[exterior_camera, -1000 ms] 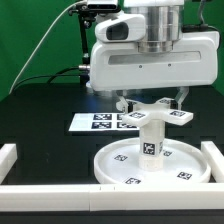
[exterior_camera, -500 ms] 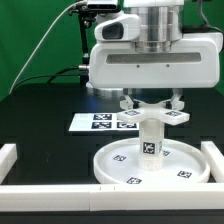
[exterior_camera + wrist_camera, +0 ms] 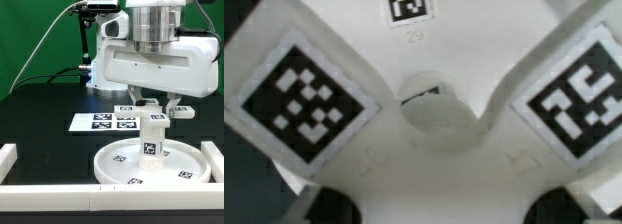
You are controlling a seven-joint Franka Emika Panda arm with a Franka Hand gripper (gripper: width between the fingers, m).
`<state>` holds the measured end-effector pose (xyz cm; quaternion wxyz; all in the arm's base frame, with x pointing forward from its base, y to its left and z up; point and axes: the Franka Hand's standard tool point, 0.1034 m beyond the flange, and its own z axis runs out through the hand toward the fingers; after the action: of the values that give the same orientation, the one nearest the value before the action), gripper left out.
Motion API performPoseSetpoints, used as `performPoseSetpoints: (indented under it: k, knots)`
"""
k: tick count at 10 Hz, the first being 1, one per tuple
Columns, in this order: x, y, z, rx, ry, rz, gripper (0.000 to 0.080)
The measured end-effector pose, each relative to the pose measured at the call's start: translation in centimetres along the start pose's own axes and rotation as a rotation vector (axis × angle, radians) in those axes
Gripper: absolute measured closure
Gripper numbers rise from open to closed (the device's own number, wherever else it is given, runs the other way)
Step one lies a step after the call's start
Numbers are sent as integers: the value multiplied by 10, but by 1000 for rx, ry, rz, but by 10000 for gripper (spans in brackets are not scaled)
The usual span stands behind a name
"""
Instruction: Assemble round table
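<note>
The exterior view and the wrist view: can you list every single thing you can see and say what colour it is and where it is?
Round disc: one, white, with tags, on the black table inside the rails.
Leg: one, white, standing upright on the disc's middle.
Cross-shaped base: one, white, with tags, sitting on top of the leg, under the gripper.
Marker board: one, white with black tags, flat on the table behind the disc.
Border rails: white, along the table's front and sides.
Table: one, black.
Backdrop: green, behind everything.
Gripper: one, white arm, fingers at the cross-shaped base; grip unclear.
</note>
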<state>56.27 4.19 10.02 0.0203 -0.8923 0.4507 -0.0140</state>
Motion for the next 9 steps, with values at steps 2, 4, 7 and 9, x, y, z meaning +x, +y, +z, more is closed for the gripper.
performPoseSetpoints:
  k: [2,4,7,9]
  knots:
    - [0,0,0,21,-15,281,357]
    - [1,1,0,25,-24,385,357]
    - [1,1,0,26,-23,361,260]
    - [2,-5,-9,33,-29,264,184]
